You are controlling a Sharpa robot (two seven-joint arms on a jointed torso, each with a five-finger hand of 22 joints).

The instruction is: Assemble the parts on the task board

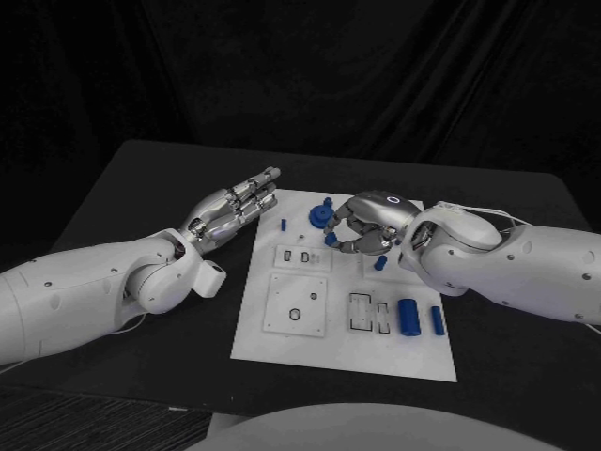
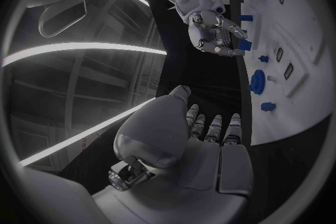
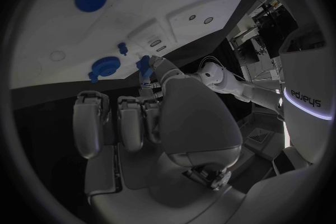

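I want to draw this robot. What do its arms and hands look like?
Both arms are smooth, rounded white shells with small dark dots. The left hand and right hand are shiny silver metal with jointed fingers. A thin white cable loops by the right arm.

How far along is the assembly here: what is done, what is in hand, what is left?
Looks done: a round blue part and a small peg stand at the far end of the board. In hand: the right hand holds a small blue part above the board. The left hand hovers flat, fingers straight, holding nothing. Left: a blue cylinder and a bar lie loose near the front; several slots look unfilled.
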